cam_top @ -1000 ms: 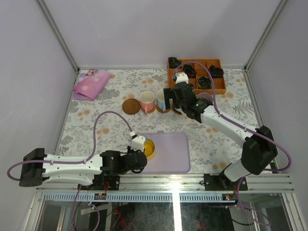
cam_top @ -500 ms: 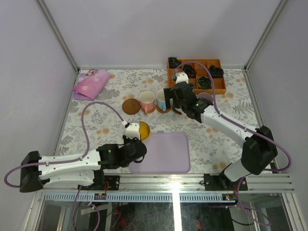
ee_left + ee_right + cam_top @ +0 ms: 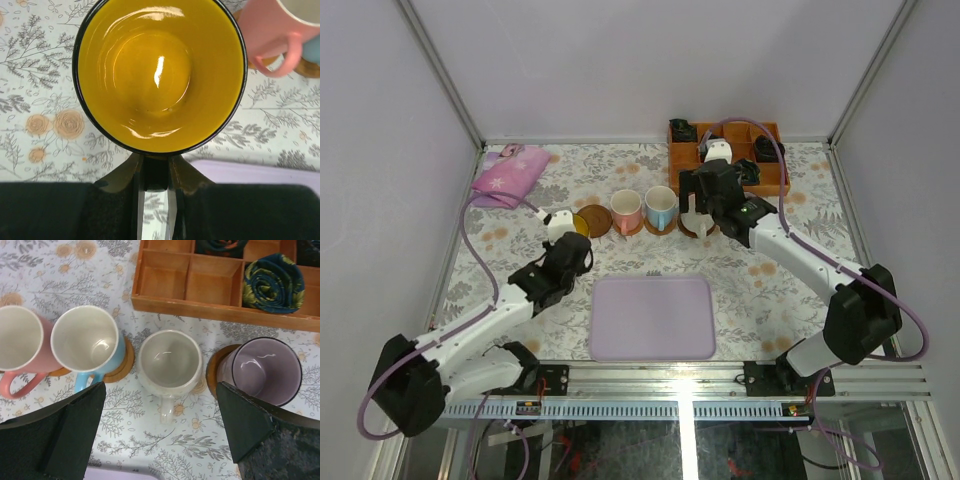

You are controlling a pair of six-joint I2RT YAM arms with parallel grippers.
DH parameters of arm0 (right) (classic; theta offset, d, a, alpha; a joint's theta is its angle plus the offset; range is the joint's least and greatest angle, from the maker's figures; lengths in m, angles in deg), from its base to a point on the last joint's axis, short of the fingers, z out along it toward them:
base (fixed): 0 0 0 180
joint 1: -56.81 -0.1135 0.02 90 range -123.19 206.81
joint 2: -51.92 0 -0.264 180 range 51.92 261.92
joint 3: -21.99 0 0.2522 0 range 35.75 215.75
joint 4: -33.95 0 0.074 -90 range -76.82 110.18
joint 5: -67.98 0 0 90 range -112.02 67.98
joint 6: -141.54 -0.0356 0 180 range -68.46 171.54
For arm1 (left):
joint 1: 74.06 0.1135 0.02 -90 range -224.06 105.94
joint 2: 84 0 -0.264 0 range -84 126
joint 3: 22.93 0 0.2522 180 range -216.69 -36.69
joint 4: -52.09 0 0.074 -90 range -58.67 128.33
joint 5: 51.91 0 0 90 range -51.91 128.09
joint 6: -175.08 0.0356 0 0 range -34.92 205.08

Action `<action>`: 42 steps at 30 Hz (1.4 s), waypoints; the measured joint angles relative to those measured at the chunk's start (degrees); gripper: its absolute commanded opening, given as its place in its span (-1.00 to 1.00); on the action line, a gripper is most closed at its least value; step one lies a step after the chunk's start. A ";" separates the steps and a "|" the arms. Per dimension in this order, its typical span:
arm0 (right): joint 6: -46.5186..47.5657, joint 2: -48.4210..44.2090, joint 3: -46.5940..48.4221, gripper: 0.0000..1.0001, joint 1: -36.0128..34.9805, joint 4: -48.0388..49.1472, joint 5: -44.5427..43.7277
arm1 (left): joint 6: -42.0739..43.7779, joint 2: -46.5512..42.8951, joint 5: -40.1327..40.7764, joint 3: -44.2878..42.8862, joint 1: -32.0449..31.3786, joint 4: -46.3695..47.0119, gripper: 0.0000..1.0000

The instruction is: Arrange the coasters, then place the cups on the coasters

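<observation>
My left gripper (image 3: 156, 172) is shut on the handle of the yellow cup (image 3: 160, 75), which fills the left wrist view. From above, the yellow cup (image 3: 579, 222) hangs at the left edge of a bare brown coaster (image 3: 597, 221), with the left gripper (image 3: 572, 238) in front of it. To the right stand the pink-handled cup (image 3: 17, 340), the light blue cup (image 3: 85, 340), the cream-white cup (image 3: 169, 362) and the purple cup (image 3: 265, 370). Coasters show under the blue cup (image 3: 126, 362) and the purple cup (image 3: 212, 367). My right gripper (image 3: 160, 427) hovers open just in front of the cream-white cup.
An orange-brown compartment box (image 3: 210, 305) with dark rolled cloths (image 3: 272, 282) stands behind the cups. A lavender tray (image 3: 652, 317) lies near the front edge. A pink pouch (image 3: 510, 178) lies at the back left. Frame walls enclose the flowered table.
My left arm carried the yellow cup from the tray's left edge away toward the bare coaster at the row's left end. My right gripper shifted slightly right, by the cream-white cup.
</observation>
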 measured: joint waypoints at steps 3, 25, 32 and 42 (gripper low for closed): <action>-0.04 -0.20 0.50 0.98 1.77 0.09 0.00 | 2.91 5.07 -3.93 -0.07 5.38 5.49 -1.00; -0.04 -0.42 1.40 0.97 6.21 1.20 0.00 | 16.76 32.44 -26.21 -13.97 22.14 24.13 -1.00; -0.28 -0.42 1.40 0.97 6.21 1.20 0.04 | 16.79 32.63 -29.14 -13.97 22.32 23.82 -1.00; -0.63 -0.42 1.42 0.97 6.21 1.20 0.37 | 15.45 32.63 -29.62 -13.94 22.32 21.55 -1.00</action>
